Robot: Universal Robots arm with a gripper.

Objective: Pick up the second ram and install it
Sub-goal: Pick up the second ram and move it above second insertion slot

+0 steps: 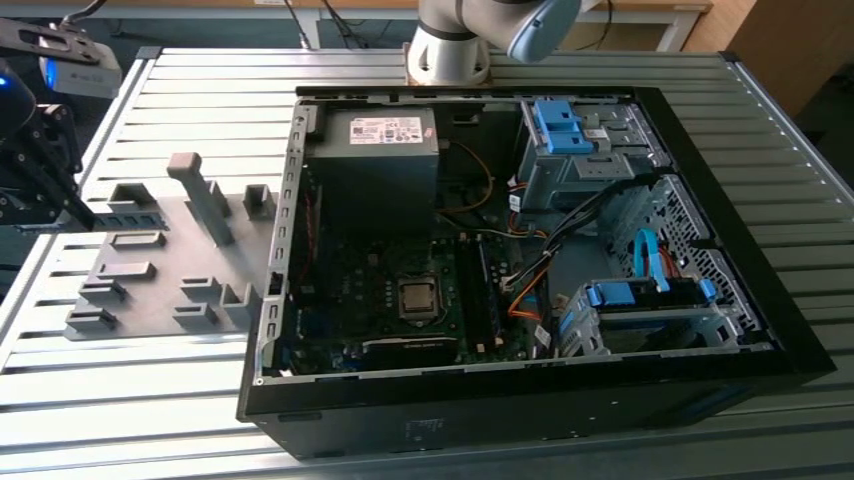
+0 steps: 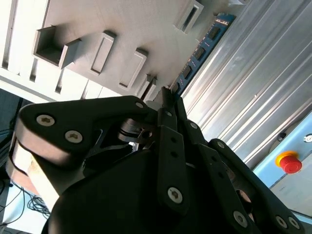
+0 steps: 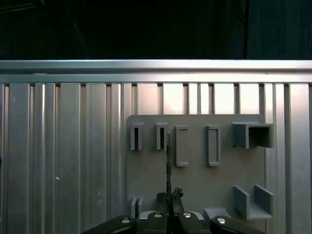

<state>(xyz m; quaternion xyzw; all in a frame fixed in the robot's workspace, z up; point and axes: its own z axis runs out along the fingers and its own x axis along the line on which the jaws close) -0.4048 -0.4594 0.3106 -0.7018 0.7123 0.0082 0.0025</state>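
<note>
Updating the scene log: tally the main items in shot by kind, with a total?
second ram: 1, clamped in the gripper
open computer case: 1
grey holder plate: 1
red button: 1
Total: 4

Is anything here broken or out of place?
Nothing looks damaged. The computer lies open on its side, and the ram is outside it, clamped in the tool by the holder plate.
</note>
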